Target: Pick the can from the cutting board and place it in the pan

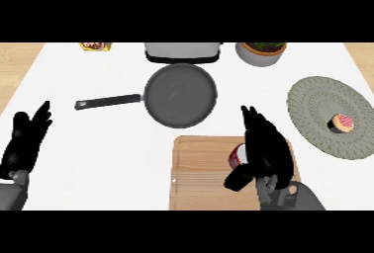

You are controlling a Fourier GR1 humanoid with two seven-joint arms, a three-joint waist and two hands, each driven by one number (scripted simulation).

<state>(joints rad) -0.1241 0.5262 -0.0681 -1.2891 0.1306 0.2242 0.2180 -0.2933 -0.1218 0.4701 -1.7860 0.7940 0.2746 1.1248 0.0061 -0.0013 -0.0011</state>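
A red and white can (237, 155) stands on the wooden cutting board (201, 173), mostly hidden by my right hand (267, 150). That hand is right against the can on its right side, with fingers straight and pointing away from me and the thumb low beside the can. A dark grey pan (180, 95) with a black handle (108, 102) lies just beyond the board, with nothing in it. My left hand (23, 143) rests at the left edge, fingers up and straight.
A grey woven placemat (321, 104) at the right carries a pink-frosted cupcake (343, 122). Along the back stand a grey toaster (182, 51), a potted plant (260, 52) and a yellow box (96, 46).
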